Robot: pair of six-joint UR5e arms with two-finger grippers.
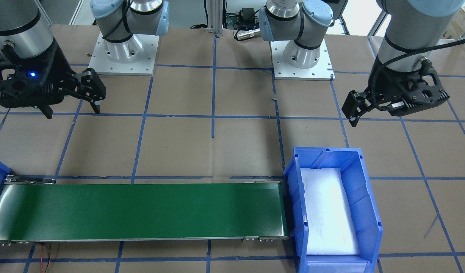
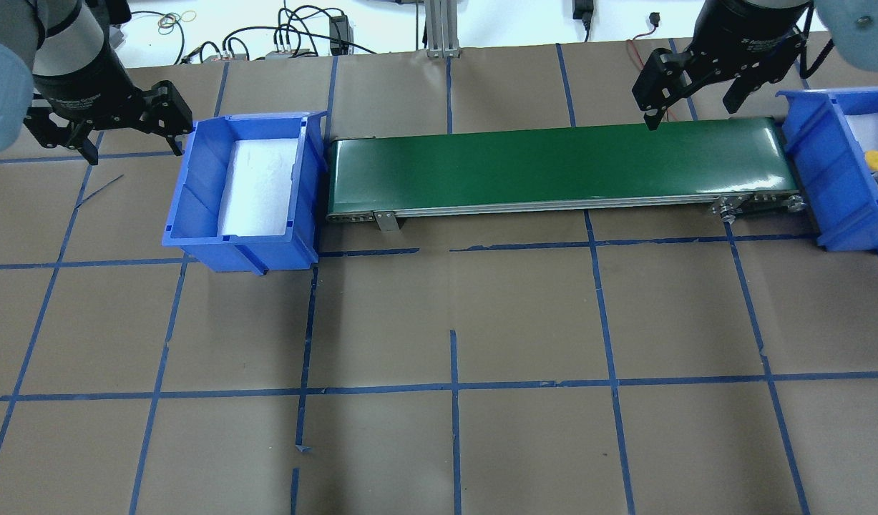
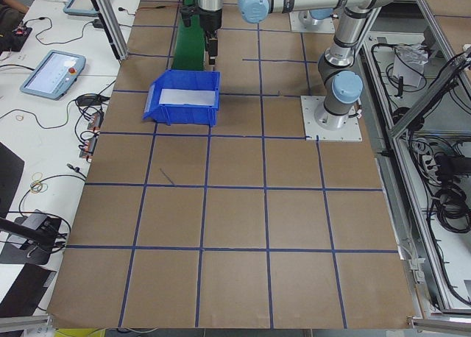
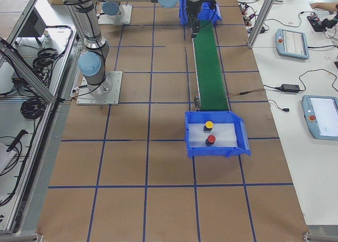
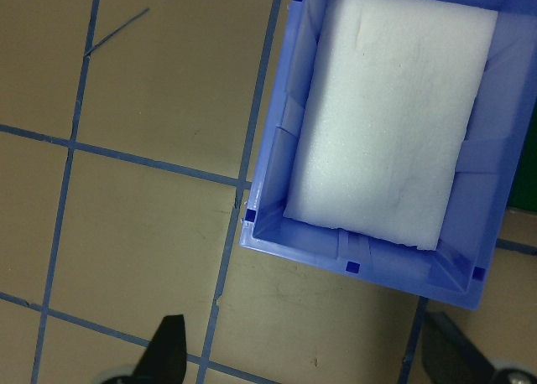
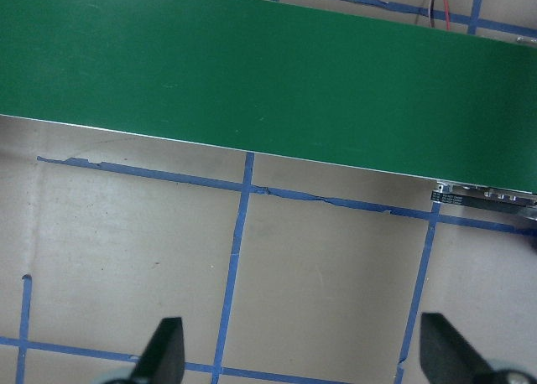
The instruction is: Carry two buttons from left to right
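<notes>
The red-capped push button [image 4: 210, 139] and yellow-capped push button [image 4: 209, 124] lie in the blue plastic bin [image 4: 217, 150] nearest the right tool [image 2: 692, 116], whose fingers stand apart and empty.

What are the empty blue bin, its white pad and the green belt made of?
Bin: likely moulded plastic, smooth, with ribbed walls. Pad: probably foam, matte and grainy. Belt: seemingly rubber or PVC, with a glossy sheen.

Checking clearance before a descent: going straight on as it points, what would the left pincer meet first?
Probably the brown paper tabletop just beside the blue bin; depth is unclear.
</notes>
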